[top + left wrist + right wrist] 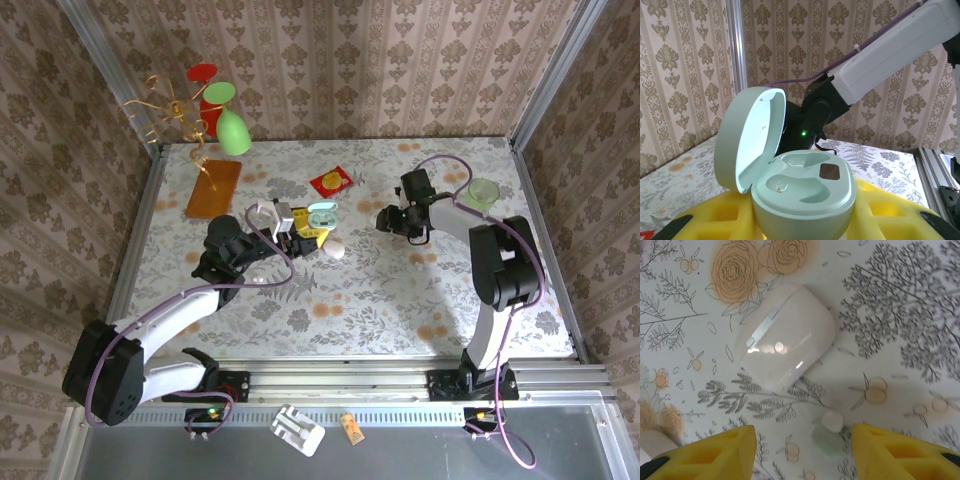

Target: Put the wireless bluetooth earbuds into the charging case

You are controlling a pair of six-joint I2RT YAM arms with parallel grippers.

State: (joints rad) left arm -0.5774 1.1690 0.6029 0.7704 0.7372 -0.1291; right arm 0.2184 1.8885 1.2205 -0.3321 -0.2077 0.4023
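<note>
One tiny pale-green earbud (pixel 829 436), white tip, inside the spread right gripper (pixel 801 429); two cases: mint case (pixel 785 172) open in the left gripper (pixel 802 202), pinching or not I cannot tell; white case (pixel 787 335) closed.

White left arm (pixel 165 322) and right arm (pixel 487 335); black joints (pixel 228 245); purple cables (pixel 839 60); yellow tool fingers (pixel 715 455); green indicator light (pixel 803 133)

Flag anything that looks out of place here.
The mint charging case stands open in the left end effector with both wells empty, while one earbud lies loose on the table near the closed white case, under the open right end effector.
</note>
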